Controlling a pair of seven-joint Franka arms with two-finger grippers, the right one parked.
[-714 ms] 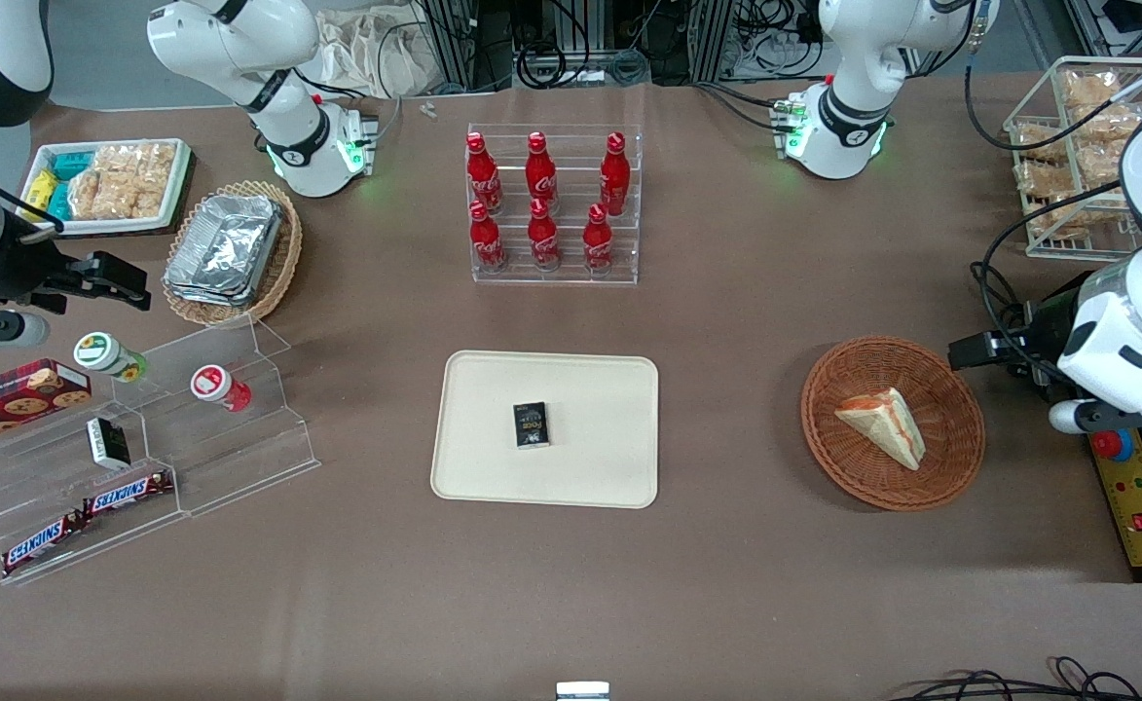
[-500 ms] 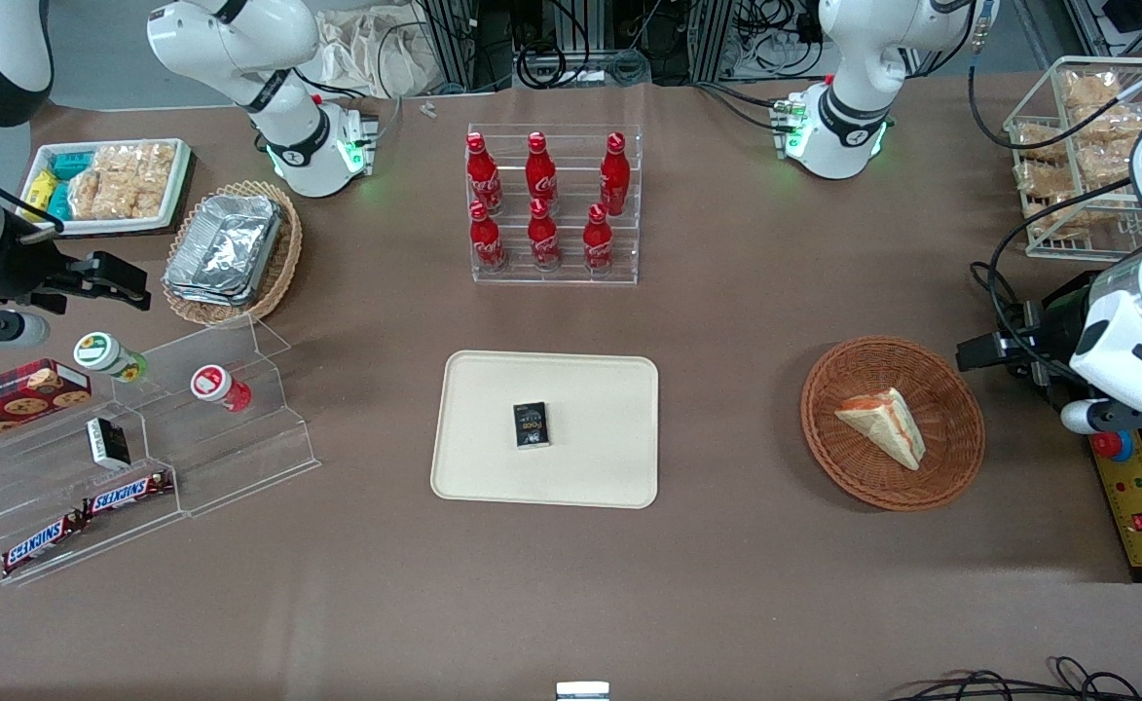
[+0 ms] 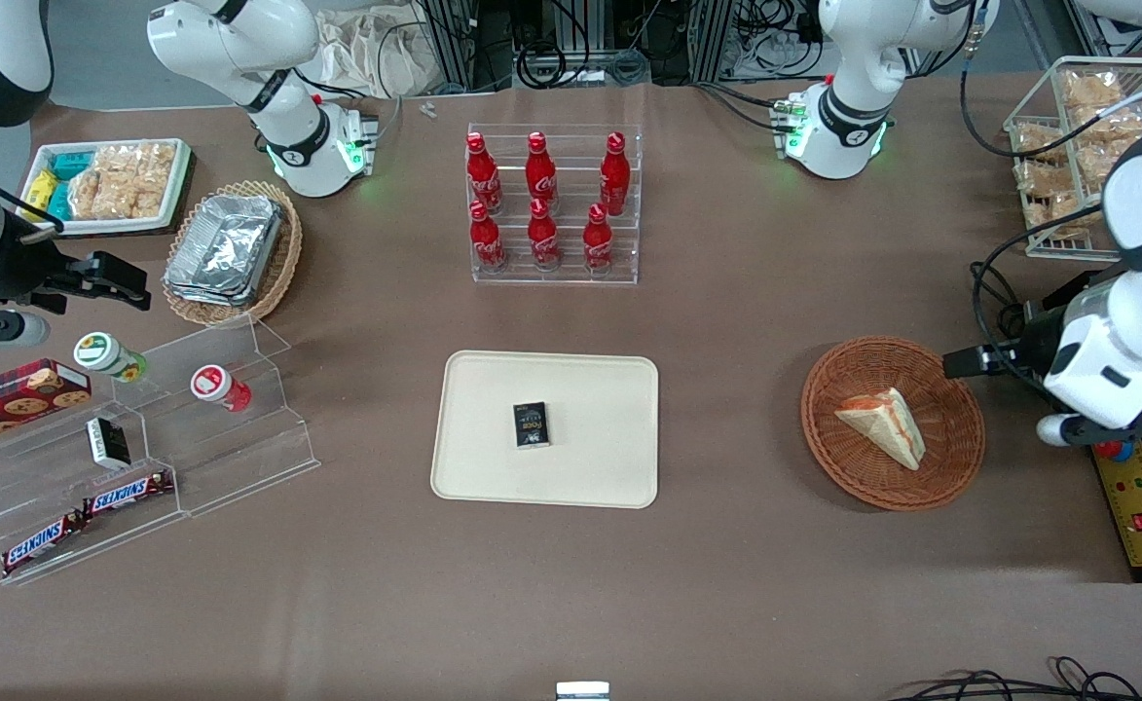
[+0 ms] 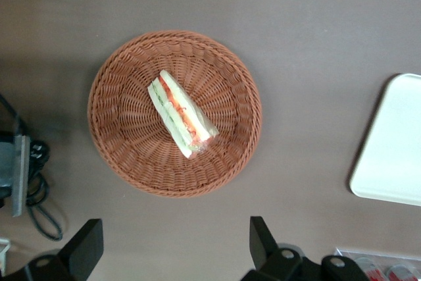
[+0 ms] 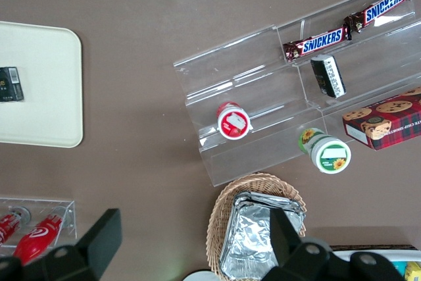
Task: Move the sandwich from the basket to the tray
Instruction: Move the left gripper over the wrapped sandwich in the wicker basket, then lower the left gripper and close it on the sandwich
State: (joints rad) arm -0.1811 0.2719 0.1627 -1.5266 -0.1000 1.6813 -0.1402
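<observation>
The left arm reaches in over the working arm's end of the table, its white wrist bent to point the gripper down. Its gripper (image 4: 172, 248) hangs in the air, touching nothing, with the two dark fingers (image 4: 84, 248) spread wide apart and nothing held between them.

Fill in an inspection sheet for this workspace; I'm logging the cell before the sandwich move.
Surface: brown table, bare near the front camera.
Job's things: sandwich lying in the basket; tray carries a small dark box.
Clutter: cola bottles in a clear rack; foil containers; Snickers bars.
Grippers: left arm's tool open, above the table beside the basket.
Cables: black cables by the working arm.
Surroundings: control box.
</observation>
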